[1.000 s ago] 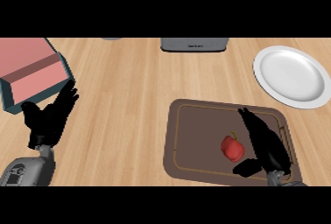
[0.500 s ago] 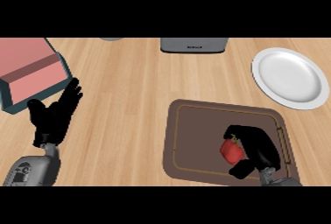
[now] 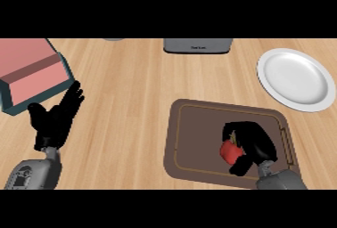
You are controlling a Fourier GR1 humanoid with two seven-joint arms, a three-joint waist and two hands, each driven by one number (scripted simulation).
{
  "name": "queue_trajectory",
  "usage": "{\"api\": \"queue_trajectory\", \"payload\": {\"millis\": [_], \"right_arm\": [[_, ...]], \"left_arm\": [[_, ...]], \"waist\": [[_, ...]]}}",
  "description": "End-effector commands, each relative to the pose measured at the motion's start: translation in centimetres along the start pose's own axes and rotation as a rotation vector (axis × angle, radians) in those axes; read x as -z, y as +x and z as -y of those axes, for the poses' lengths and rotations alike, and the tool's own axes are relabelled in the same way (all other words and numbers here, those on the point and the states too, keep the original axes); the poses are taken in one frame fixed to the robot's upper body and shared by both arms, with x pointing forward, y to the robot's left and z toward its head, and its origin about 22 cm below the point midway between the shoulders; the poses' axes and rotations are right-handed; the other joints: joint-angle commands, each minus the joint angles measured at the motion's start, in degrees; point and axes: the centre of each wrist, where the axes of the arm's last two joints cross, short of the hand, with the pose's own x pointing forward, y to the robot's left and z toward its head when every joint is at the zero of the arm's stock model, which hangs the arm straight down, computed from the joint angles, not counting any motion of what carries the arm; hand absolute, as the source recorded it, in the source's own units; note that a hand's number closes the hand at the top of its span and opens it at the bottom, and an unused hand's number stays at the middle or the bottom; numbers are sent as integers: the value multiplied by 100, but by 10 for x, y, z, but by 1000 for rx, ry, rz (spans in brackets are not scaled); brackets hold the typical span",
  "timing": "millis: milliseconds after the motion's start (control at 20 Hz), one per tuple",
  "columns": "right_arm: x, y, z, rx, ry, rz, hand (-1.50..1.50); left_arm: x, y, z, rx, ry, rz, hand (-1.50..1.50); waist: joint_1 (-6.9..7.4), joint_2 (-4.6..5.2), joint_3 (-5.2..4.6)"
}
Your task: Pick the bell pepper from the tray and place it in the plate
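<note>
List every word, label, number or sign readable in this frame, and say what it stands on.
On the grey object at the counter's far edge: a short dark marking, too blurred to read.
On the tray, plate, pink box and bell pepper: no writing visible.

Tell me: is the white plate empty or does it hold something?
Empty. The plate shows only bare white surface; the pepper is at the tray, with the right hand curled round it.
</note>
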Motion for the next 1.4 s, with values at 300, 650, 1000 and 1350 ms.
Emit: {"api": "queue_trajectory", "payload": {"millis": [300, 650, 1000, 1350], "right_arm": [[46, 8, 38, -85, -117, 260, 150], [45, 7, 101, -33, -640, 192, 150], [47, -36, 138, 130, -721, 34, 150], [61, -99, 175, 211, -760, -72, 150]], "left_arm": [[-3, 5, 10, 0, -3, -13, 0], [0, 4, -12, 12, 8, -15, 0], [11, 15, -5, 5, 2, -8, 0], [-3, 2, 10, -8, -21, -4, 0]], "waist": [[20, 29, 89], [-22, 28, 87], [1, 39, 89], [75, 57, 90]]}}
